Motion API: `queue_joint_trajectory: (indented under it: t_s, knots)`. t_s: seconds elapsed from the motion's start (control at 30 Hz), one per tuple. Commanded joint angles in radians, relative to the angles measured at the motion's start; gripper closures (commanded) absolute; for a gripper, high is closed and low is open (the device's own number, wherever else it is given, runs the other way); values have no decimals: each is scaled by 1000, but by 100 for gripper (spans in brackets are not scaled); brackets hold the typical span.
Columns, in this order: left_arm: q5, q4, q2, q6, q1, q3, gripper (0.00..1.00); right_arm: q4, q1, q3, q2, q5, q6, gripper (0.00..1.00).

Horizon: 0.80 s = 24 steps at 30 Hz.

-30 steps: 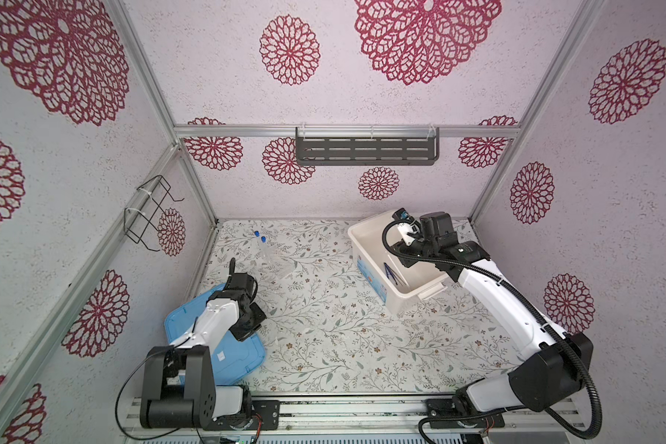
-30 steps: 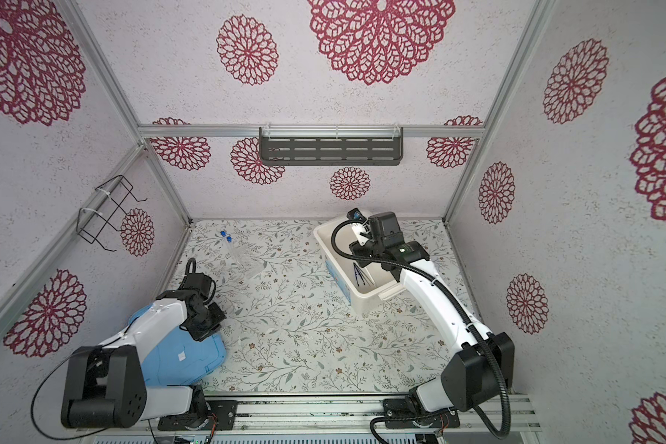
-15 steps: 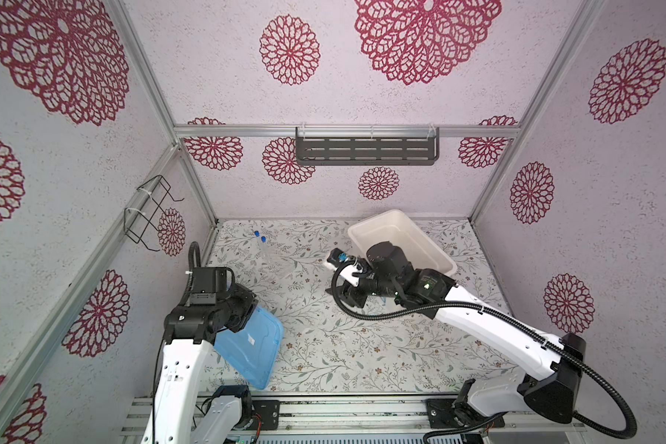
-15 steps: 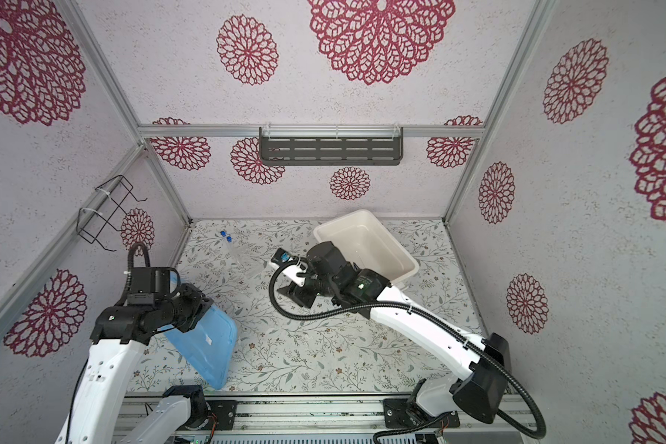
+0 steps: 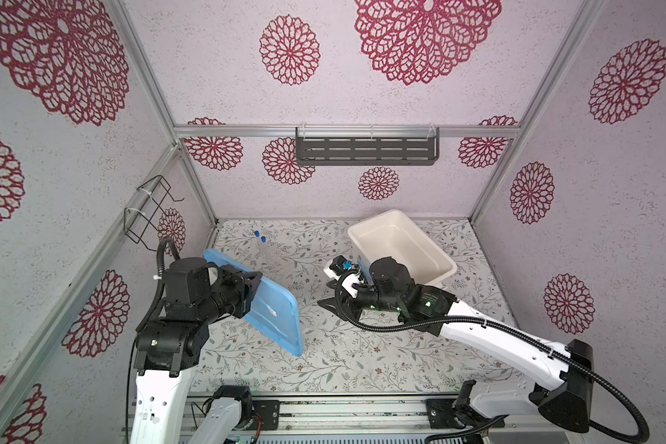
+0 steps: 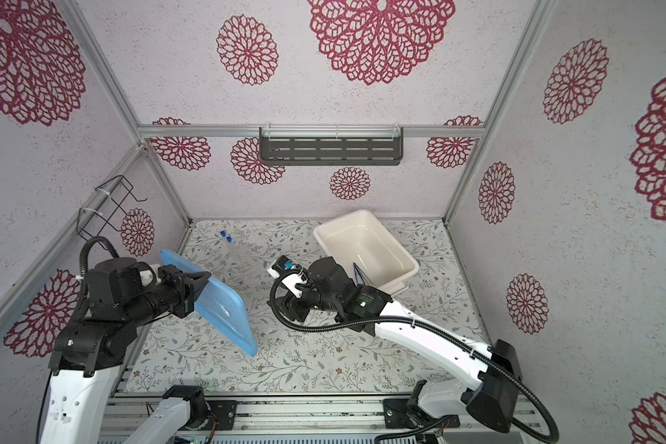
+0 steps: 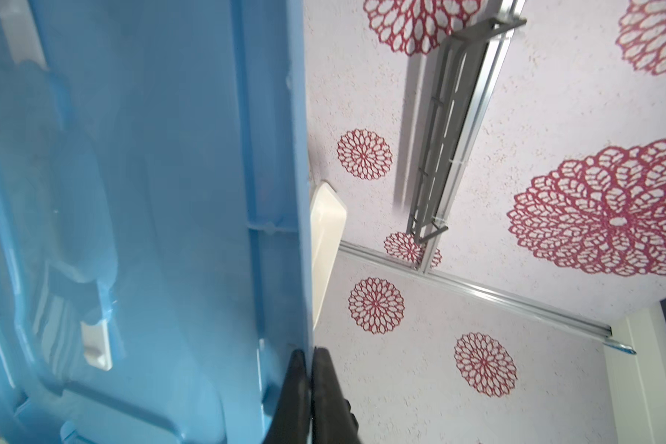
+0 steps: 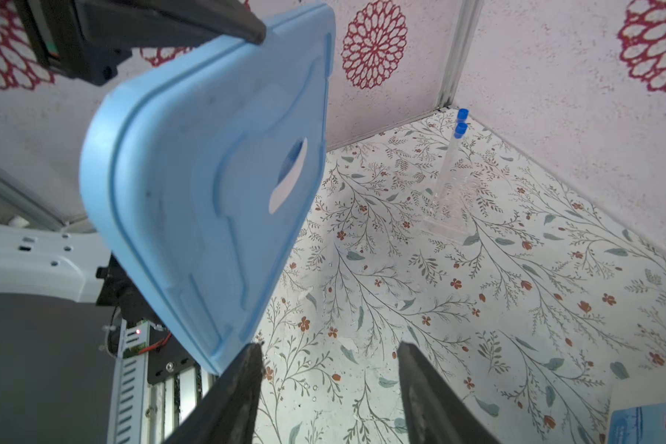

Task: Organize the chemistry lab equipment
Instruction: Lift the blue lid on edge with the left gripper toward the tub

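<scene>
In both top views the left arm stands raised with its elbow bent. The left end effector (image 5: 254,280) is clenched on the edge of a blue lid (image 5: 272,307), held tilted above the table (image 5: 362,361), left of the white tub (image 5: 400,242). The right arm reaches high past the tub's left side, the right end effector (image 8: 329,350) spread and empty. Two capped tubes (image 5: 265,250) stand on the table farther left of the tub.

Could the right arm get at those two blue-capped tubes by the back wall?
Probably yes. The right pincer is open and empty, facing the tubes across open mat. The lid in the left pincer hangs off to the side, not in the path.
</scene>
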Motion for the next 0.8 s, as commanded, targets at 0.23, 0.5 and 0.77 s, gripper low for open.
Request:
queue_joint_trajectory:
  t_s: [0.23,0.5,0.77]
  knots:
    - [-83,334,168,-96,-218,97,100,228,-28,-246,-318,-235,2,29]
    - [-116,408,318,-99,-332,214,100,183,123,-266,-351,334,-9,29]
    - [-107,569,466,-148,-439,277,100,296,153,-254,-281,575,-41,53]
